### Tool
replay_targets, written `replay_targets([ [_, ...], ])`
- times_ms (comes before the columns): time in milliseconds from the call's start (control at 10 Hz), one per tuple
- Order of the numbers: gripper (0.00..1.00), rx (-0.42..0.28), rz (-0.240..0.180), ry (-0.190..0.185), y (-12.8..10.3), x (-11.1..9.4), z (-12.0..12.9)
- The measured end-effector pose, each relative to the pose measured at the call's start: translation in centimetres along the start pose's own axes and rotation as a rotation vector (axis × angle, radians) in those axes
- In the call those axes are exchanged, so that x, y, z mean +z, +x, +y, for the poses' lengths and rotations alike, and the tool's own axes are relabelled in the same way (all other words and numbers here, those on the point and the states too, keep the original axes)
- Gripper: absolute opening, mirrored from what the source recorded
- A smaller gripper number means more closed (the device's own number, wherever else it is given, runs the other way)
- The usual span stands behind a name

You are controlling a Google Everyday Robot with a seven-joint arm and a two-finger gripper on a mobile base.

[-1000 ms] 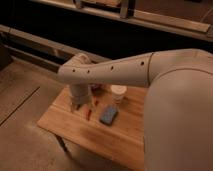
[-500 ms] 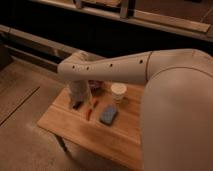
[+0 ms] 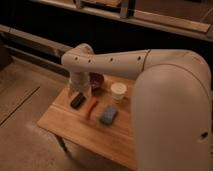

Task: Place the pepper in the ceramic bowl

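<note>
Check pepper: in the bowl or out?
Out. Pepper lies on the table, apart from the bowl. Gripper hangs left of the bowl, above the black bar.

A: How is the robot looking?
B: Its thick, smooth off-white arm (image 3: 115,62) is showing a row of small dark holes; its pale gripper (image 3: 80,92) is hanging over the light wooden table's (image 3: 65,123) far-left part.

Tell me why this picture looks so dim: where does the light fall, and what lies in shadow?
Camera view: dim, warm light, brightest on the robot's white arm and the white cup; the background behind the table is dark. Camera view: the end effector hangs over the table beside the ceramic bowl, which sits shaded under the arm; the pepper is lit.
</note>
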Motion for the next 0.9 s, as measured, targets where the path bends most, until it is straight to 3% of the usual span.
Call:
replay_targets([
  [400,0.65,0.049,-0.044,0.118,-2.0,-0.9,-5.3],
  [600,0.65,0.033,-0.066,0.141,-2.2,-1.0,-5.9],
  [700,0.65,0.029,-0.074,0.137,-2.3,-0.9,-6.0],
  [900,0.65,0.023,-0.104,0.080,-3.1,-0.3,-5.6],
])
